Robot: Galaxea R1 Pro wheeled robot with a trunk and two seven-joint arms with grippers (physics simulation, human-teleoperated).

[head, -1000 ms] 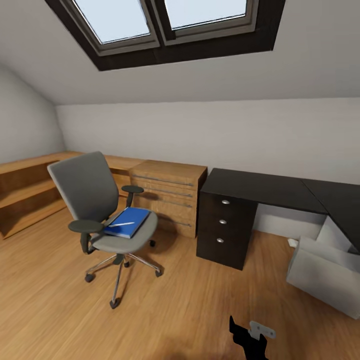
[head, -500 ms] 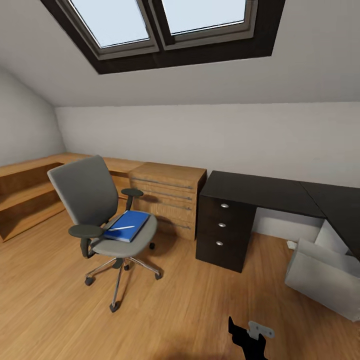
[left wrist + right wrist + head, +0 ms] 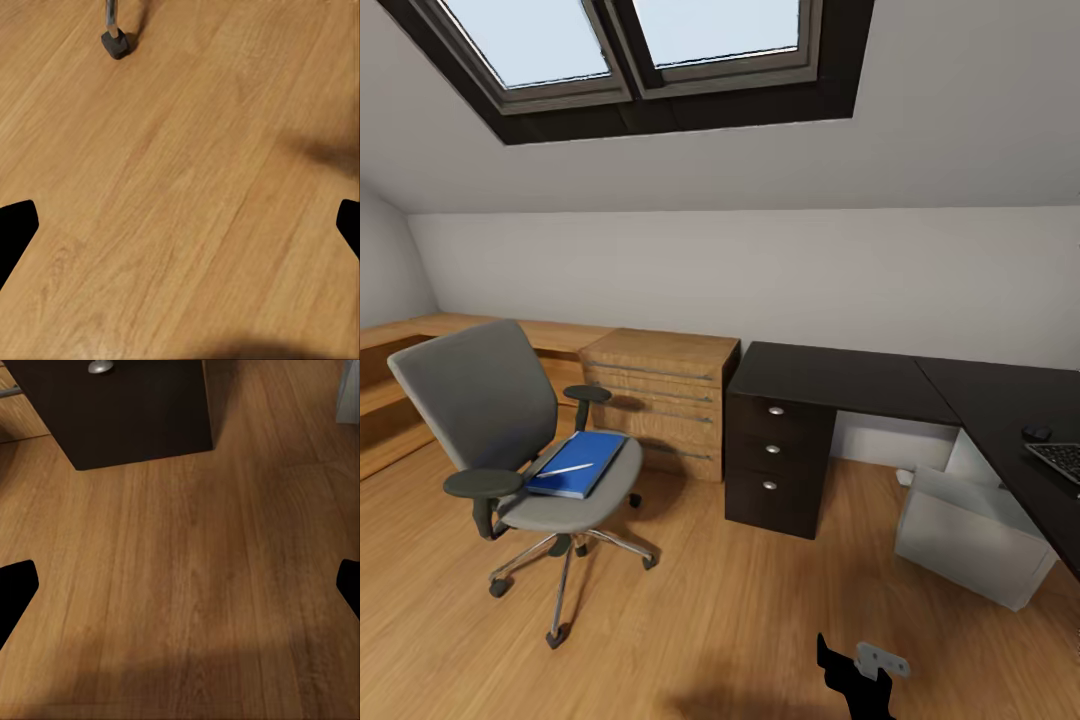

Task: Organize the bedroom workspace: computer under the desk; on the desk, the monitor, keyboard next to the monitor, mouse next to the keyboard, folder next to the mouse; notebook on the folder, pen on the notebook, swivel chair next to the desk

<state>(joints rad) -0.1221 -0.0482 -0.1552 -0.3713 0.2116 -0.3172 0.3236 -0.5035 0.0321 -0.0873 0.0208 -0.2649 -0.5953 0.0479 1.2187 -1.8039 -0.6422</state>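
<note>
The grey swivel chair (image 3: pixel 485 400) stands on the wood floor at the left, apart from the desk. On its seat lies the blue folder (image 3: pixel 578 462) with the whitish pen (image 3: pixel 565 469) on top. The black L-shaped desk (image 3: pixel 840 372) runs along the wall to the right. At the right edge of its top lie the keyboard (image 3: pixel 1062 458) and the small black mouse (image 3: pixel 1037 433). The light grey computer (image 3: pixel 970 530) sits on the floor under the desk. Both my left gripper (image 3: pixel 180 225) and my right gripper (image 3: pixel 180 585) are open over bare floor. The monitor and notebook are out of view.
A light wood cabinet (image 3: pixel 660 395) with metal handles stands between chair and desk, with low wood shelving (image 3: pixel 390 400) further left. The desk's black drawer unit (image 3: pixel 112 412) is close ahead of my right gripper. A chair caster (image 3: pixel 115 43) lies ahead of my left gripper. The ceiling slopes under a skylight (image 3: pixel 630 50).
The whole head view has turned to the right, so the chair and desk sit further left in the picture. The keyboard and mouse have come into view. Nothing itself has moved.
</note>
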